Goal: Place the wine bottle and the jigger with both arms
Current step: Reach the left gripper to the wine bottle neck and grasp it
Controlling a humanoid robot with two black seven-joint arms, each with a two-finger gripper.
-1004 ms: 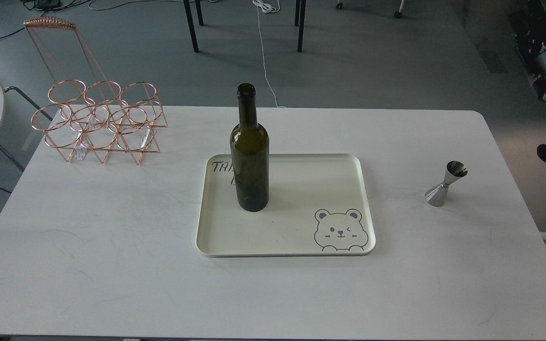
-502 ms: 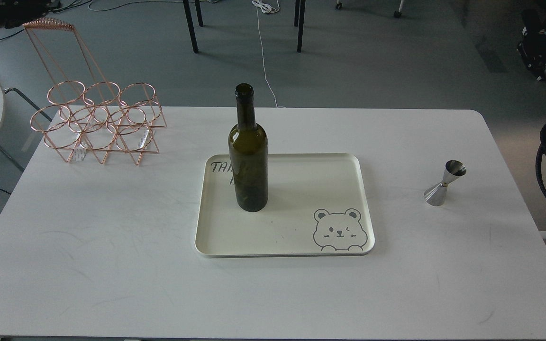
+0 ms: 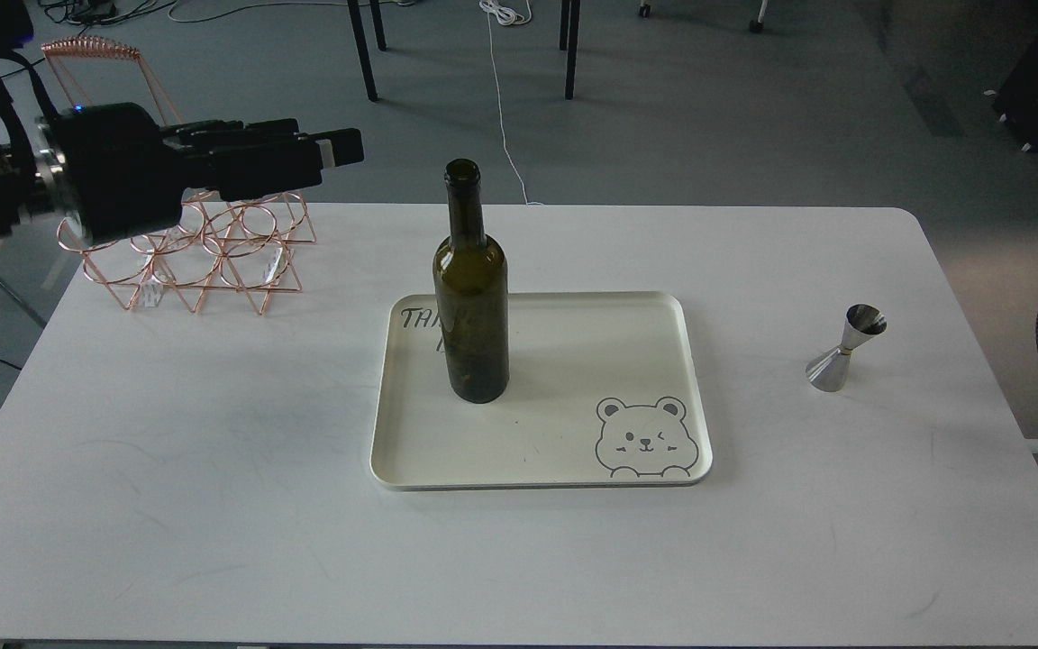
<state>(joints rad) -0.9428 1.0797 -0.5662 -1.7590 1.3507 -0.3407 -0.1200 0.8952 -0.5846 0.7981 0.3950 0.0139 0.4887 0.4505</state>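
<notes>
The green wine bottle (image 3: 471,297) stands up straight on the cream tray (image 3: 564,473), near its back left corner; the small silver jigger (image 3: 846,349) stands on the white table (image 3: 213,505), far off to the right; the left gripper (image 3: 339,149) hangs in front of the copper wire rack (image 3: 213,261), holding nothing, but I cannot tell if its fingers are apart; a bear drawing (image 3: 647,437) sits in the tray's corner.

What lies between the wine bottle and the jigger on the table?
In the head view, only the cream tray and bare table lie between the wine bottle and the jigger.
</notes>
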